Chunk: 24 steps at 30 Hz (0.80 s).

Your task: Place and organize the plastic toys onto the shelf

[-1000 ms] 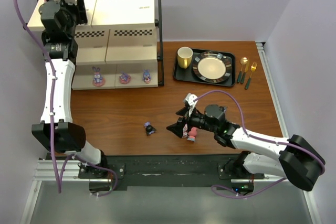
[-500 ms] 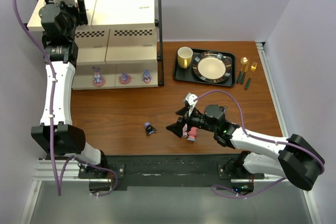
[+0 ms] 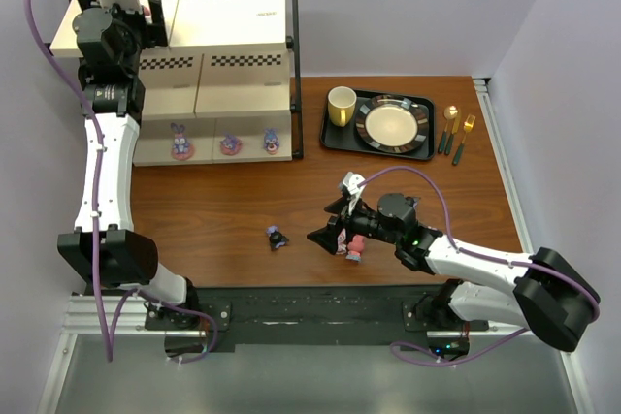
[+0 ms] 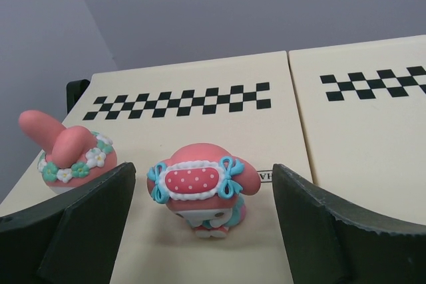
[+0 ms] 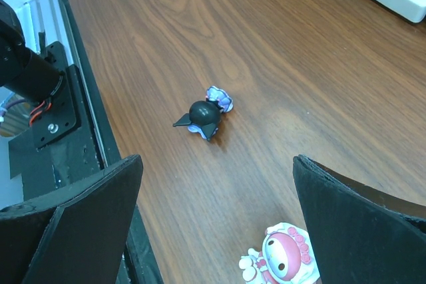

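Standing on the top board of the shelf [image 4: 359, 138], a bow toy [image 4: 200, 194] sits between our left jaws, which are spread and clear of it; an eared toy [image 4: 70, 154] stands beside it. Our right jaws, spread wide, hover over the desk [image 5: 299, 64], above a dark toy [image 5: 203, 116] and a pink toy [image 5: 283, 264].

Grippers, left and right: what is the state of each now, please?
Left gripper: open, not touching the pink toy.
Right gripper: open, holding nothing.

Top view overhead; left wrist close over shelf [image 4: 346, 138]; right wrist above table [image 5: 319, 78]
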Each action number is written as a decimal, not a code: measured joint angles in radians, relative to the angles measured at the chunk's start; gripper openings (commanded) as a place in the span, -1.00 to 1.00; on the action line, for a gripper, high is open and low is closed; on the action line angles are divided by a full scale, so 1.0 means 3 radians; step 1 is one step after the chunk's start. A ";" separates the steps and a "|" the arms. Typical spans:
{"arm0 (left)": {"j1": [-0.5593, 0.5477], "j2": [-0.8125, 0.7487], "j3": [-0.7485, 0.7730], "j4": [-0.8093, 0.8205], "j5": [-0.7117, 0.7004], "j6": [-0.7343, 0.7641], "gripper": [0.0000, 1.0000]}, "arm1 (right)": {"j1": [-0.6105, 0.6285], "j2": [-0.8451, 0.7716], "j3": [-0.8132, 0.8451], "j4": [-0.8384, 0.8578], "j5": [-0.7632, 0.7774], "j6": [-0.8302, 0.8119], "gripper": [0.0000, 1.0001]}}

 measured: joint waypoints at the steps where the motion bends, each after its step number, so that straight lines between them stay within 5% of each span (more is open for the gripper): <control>1: 0.0000 -0.0004 0.0000 -0.0001 -0.0001 -0.0001 0.91 | 0.0000 0.0001 0.0000 -0.0001 0.0001 0.0000 0.97; 8: 0.0000 -0.0223 -0.0033 -0.0097 -0.0011 -0.0154 1.00 | 0.0000 -0.0071 0.0001 -0.0179 0.0028 -0.0005 0.97; 16: -0.0042 -0.1144 -0.0468 -0.0139 0.0304 -0.0827 0.99 | 0.0000 -0.0530 0.0167 -0.1021 0.0493 -0.0013 0.96; 24: -0.0793 -0.1989 -0.1551 -0.0203 0.0706 -0.1380 0.99 | -0.0017 -0.0736 0.0258 -0.1921 0.0908 0.0191 0.89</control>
